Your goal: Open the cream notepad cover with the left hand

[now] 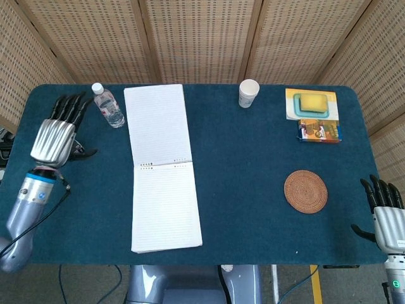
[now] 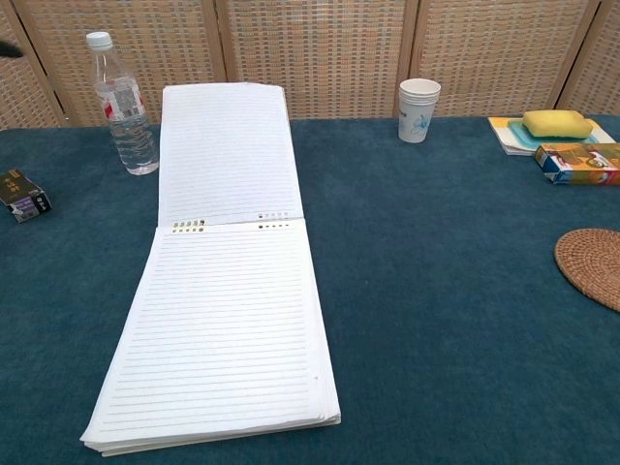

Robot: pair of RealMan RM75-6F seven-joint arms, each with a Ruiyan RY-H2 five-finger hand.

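The cream notepad point(image 1: 166, 206) point(image 2: 221, 329) lies open on the blue table, lined pages up. Its cover point(image 1: 157, 124) point(image 2: 227, 152) is folded flat back toward the far edge. My left hand point(image 1: 56, 134) hovers at the table's left side, well apart from the pad, fingers spread and holding nothing. My right hand point(image 1: 385, 212) sits at the front right corner, fingers apart and empty. Only a left fingertip shows in the chest view.
A water bottle point(image 1: 108, 106) point(image 2: 121, 105) stands just left of the flipped cover. A small dark box point(image 2: 21, 194) lies at far left. A paper cup point(image 1: 249, 93), a yellow sponge on a tray point(image 1: 311, 102), a colourful box point(image 1: 319, 131) and a woven coaster point(image 1: 305, 191) occupy the right half.
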